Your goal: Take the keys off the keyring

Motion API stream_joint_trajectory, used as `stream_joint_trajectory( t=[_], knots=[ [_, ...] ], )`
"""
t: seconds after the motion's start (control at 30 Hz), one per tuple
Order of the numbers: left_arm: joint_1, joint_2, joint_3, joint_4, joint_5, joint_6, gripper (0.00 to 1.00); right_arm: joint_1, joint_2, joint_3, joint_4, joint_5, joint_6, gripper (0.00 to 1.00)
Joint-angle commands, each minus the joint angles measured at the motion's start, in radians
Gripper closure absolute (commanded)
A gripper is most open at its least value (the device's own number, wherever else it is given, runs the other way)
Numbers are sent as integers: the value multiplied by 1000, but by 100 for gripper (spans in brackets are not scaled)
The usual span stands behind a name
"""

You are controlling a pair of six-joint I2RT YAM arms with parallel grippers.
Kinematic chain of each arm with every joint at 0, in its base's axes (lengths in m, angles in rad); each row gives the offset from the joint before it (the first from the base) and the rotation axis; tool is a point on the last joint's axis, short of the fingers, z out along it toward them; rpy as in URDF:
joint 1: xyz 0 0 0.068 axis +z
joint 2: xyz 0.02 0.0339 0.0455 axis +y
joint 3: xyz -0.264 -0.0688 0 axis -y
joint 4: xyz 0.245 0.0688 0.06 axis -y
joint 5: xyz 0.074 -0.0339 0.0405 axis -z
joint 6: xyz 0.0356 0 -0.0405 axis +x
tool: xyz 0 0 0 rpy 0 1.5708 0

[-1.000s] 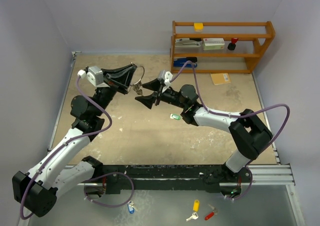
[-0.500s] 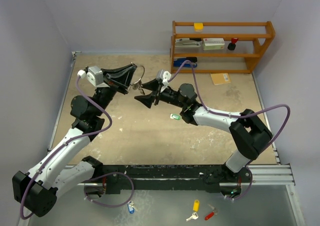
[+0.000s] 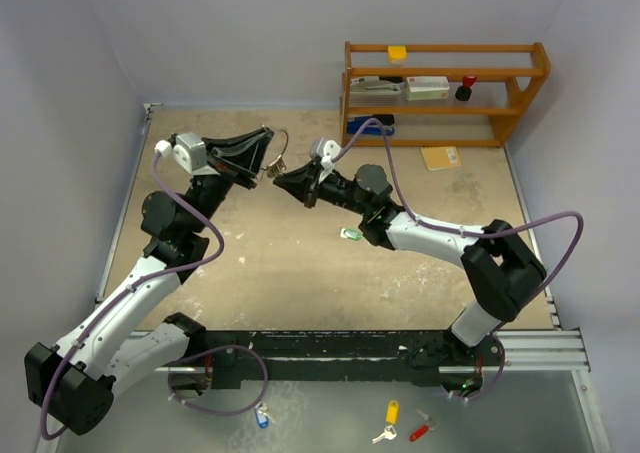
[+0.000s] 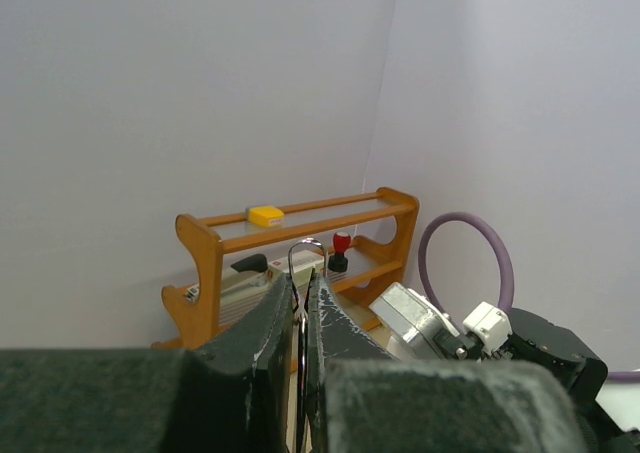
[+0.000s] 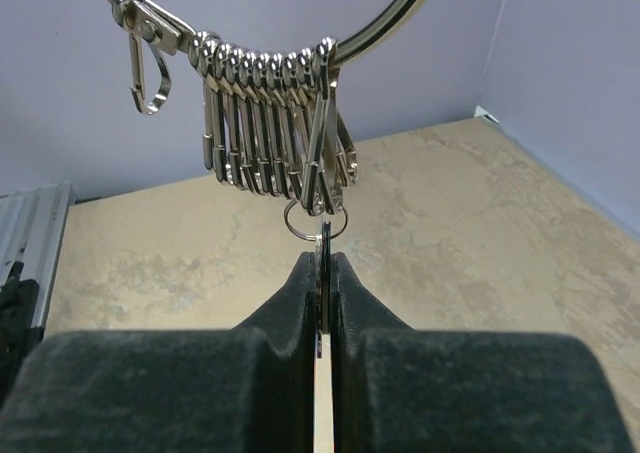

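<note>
My left gripper (image 3: 268, 163) is raised over the table and shut on the keyring (image 3: 283, 145), a thin silver wire ring. In the left wrist view the wire loop (image 4: 305, 245) pokes up between my shut fingers (image 4: 301, 279). Several silver snap clips (image 5: 265, 123) hang in a row from the keyring (image 5: 400, 13). From one clip hangs a small split ring (image 5: 315, 223) with a dark key (image 5: 323, 238), seen edge-on. My right gripper (image 5: 321, 256) is shut on that key, just below the clips. A green-headed key (image 3: 350, 234) lies on the table under my right arm.
A wooden shelf (image 3: 445, 93) with small items stands at the back right, a yellow packet (image 3: 440, 157) on the table before it. Yellow-tagged (image 3: 392, 412), red-tagged (image 3: 420, 432) and blue-tagged (image 3: 262, 417) keys lie on the near ledge behind the arm bases.
My right gripper has stayed by the clips and gone from open to shut on the hanging key. The left arm has held still.
</note>
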State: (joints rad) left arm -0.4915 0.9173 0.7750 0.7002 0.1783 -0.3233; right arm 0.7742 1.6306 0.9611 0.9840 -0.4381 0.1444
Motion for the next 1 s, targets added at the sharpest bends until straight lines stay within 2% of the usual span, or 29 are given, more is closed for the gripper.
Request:
stream_joint_trajectory(
  t=[0.0, 0.07, 0.27, 0.4, 0.57, 0.7, 0.8, 0.87, 0.97],
  knots=[
    [-4, -14, 40, 40, -36, -3, 100, 12, -73, 48, -53, 51, -50, 100],
    [-4, -16, 53, -13, -87, 27, 97, 16, -99, 48, -127, 91, -85, 100],
    [-4, -11, 92, -200, -344, 118, 70, 28, -223, 39, -398, 282, -208, 100],
    [-4, 33, 114, -279, -467, 133, 64, 38, -299, 82, -596, 409, -286, 100],
    [-4, 142, 196, -424, -493, 113, 64, 51, -364, 127, -726, 506, -351, 100],
    [-5, 220, 260, -509, -506, 73, 74, 54, -395, 154, -781, 538, -365, 100],
    [-4, 244, 267, -521, -464, 51, 75, 60, -407, 159, -789, 532, -363, 100],
    [-4, 246, 260, -512, -427, 32, 72, 65, -408, 158, -791, 535, -365, 100],
    [-4, 227, 232, -468, -326, 21, 74, 73, -401, 160, -792, 549, -376, 100]
  ],
)
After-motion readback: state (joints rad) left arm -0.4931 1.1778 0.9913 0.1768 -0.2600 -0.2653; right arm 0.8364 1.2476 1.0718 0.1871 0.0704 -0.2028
